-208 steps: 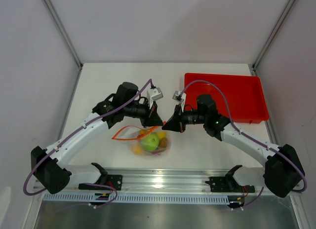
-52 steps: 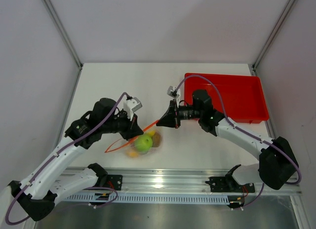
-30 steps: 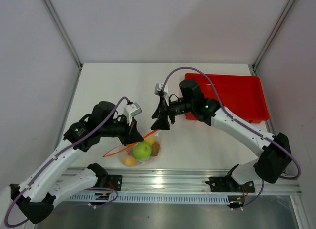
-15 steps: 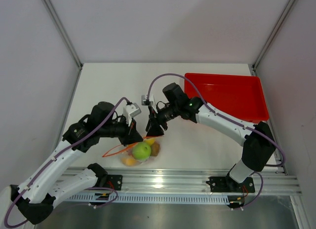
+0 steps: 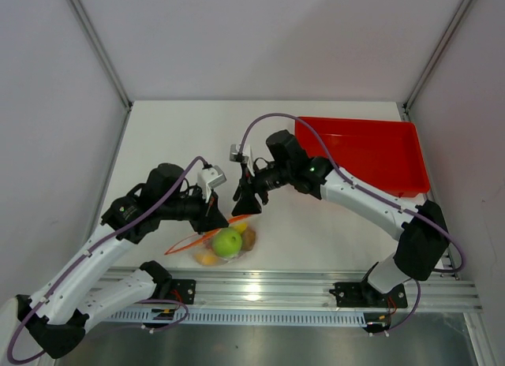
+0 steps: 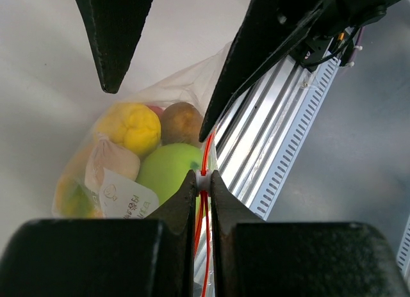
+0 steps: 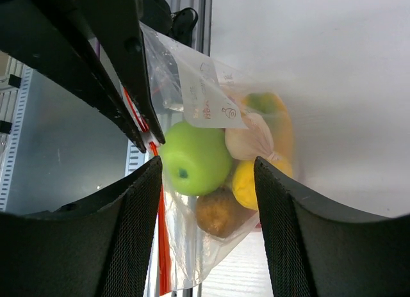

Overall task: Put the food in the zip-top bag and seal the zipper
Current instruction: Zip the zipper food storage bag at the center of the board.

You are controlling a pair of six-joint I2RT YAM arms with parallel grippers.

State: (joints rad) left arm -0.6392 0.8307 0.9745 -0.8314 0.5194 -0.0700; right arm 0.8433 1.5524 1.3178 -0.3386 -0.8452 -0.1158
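**Bag loaded; left gripper on zipper, right gripper free**

We find the zip-top bag (image 5: 223, 244) near the front edge of the table (image 5: 173, 137), between the two arms. The food is inside it. Through the plastic we make out a green apple (image 6: 168, 170), a brown kiwi (image 6: 180, 122) and a yellow fruit (image 6: 130, 127).

The left gripper (image 6: 203, 182) is closed tight on the zipper (image 6: 206, 153), with the orange-red strip pinched between its fingertips. The right gripper (image 7: 206, 161) hangs just above the bag, its jaws well apart and holding nothing.

We can see that the zipper is not pressed together along its length. The red tray (image 5: 371, 157) sits well apart, at the rear right.
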